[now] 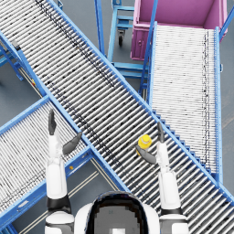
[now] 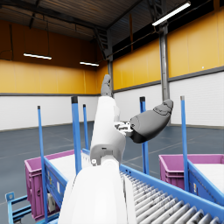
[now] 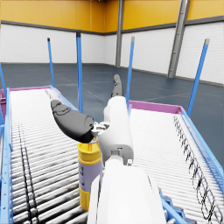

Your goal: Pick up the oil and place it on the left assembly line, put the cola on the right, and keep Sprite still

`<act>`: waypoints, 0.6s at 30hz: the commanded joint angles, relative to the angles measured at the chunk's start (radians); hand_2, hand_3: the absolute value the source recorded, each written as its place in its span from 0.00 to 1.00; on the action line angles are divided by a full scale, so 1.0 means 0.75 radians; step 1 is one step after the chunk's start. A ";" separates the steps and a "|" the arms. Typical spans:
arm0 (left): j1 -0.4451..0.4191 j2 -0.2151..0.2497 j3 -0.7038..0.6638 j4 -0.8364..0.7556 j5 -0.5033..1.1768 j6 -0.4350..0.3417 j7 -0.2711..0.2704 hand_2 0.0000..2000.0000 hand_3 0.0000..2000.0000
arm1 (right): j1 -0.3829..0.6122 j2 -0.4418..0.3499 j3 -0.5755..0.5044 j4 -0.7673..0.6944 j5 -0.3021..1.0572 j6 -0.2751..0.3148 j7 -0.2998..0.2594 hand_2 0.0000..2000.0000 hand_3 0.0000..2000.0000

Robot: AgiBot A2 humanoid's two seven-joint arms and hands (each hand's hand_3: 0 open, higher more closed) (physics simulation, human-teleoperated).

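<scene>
**A:** What is nearest, and how do the fingers stand?

**B:** The left hand [image 1: 58, 139] is spread wide and holds nothing. It is above the rollers at the inner end of the left line [image 1: 23, 146]. The right hand [image 1: 156, 148] is also splayed, with its thumb and a finger well apart, over the middle conveyor [image 1: 91, 91].

**A:** And the oil?

**B:** The oil bottle [image 1: 145, 141] stands upright on the rollers of the middle conveyor. From the head it shows in the gap between that thumb and finger. In the right wrist view the thumb lies just over its yellow cap. I cannot tell if they touch, and nothing is closed round the bottle.

**A:** How much room is there around it?

**B:** Bare rollers run up and down the belt from the bottle. The far blue rail is near, just past the right hand. Beyond that rail lies the right line [image 1: 183, 82], fenced by blue rails on both long sides. The left line is well apart, across the full width of the belt.

**A:** Further out?

**B:** The right line ends at a magenta bin [image 1: 183, 11].

**A:** Any writing?

**B:** The bottle carries a pale greyish label over a yellow body, but it is too blurred to read.
</scene>
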 commanded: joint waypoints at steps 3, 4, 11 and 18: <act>0.000 0.003 0.011 0.002 0.000 0.000 0.000 0.00 0.00 | 0.035 -0.014 0.043 -0.237 0.000 0.000 0.000 0.00 0.00; 0.021 0.002 0.019 0.013 0.000 0.000 0.000 0.00 0.00 | 0.037 -0.017 0.061 -0.267 0.000 0.000 0.000 0.00 0.00; 0.048 0.006 0.023 0.042 0.000 0.000 0.000 0.00 0.00 | 0.130 -0.054 0.096 -0.511 0.000 0.000 0.000 0.00 0.00; 0.080 0.013 0.034 0.084 0.000 0.000 0.000 0.00 0.00 | 0.248 -0.098 0.143 -0.722 0.000 0.000 0.000 0.00 0.00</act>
